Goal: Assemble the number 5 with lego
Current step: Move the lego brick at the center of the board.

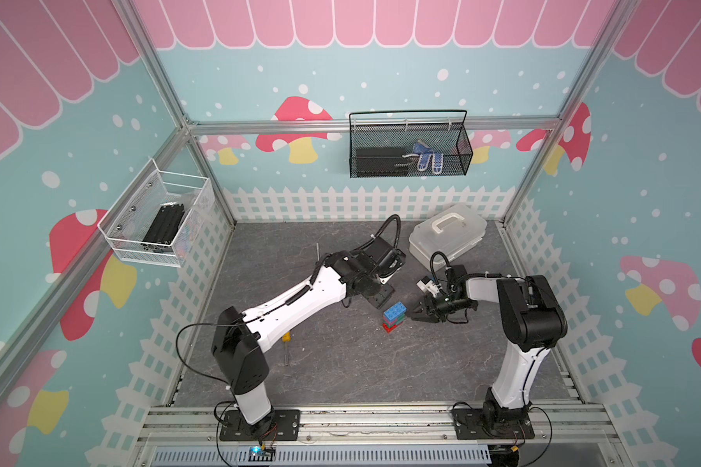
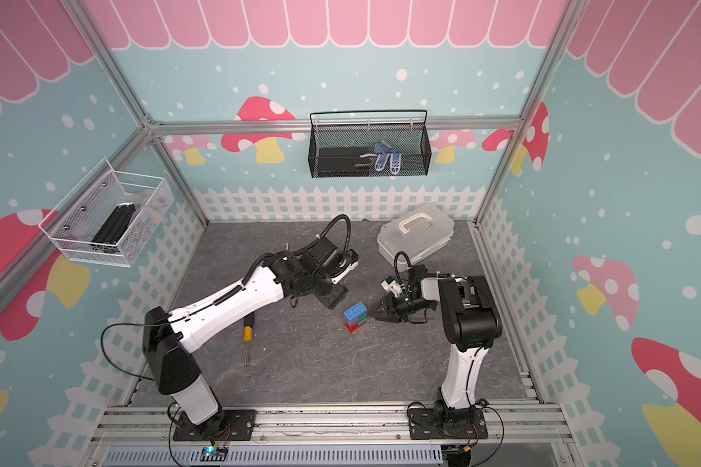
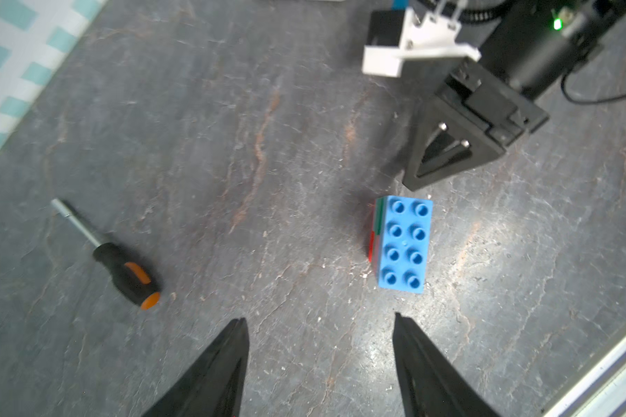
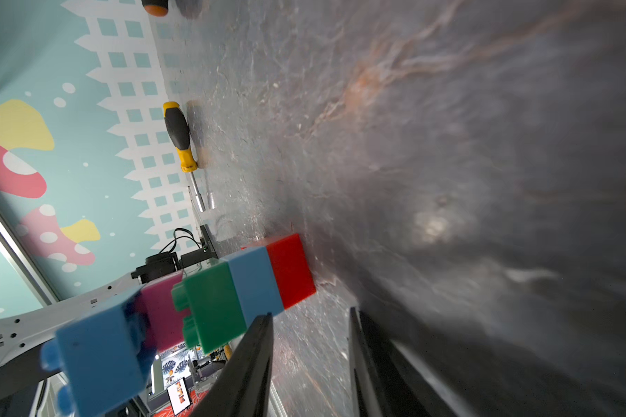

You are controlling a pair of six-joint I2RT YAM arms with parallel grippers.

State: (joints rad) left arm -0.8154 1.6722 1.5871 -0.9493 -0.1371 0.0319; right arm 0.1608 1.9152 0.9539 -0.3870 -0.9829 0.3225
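Where the left wrist view shows mostly the blue studded top of the number 5 [image 3: 403, 243], standing on the floor [image 3: 268, 144] between both grippers, the right wrist view shows its side: red lowest, then blue, green, pink, blue. The left gripper [image 3: 318, 319] gapes wide and empty; the right gripper [image 4: 309, 312], just beside the stack, is narrower and also empty.

White arms [image 1: 300, 299], blk joints [image 1: 531, 315], blk cables [image 1: 392, 217]
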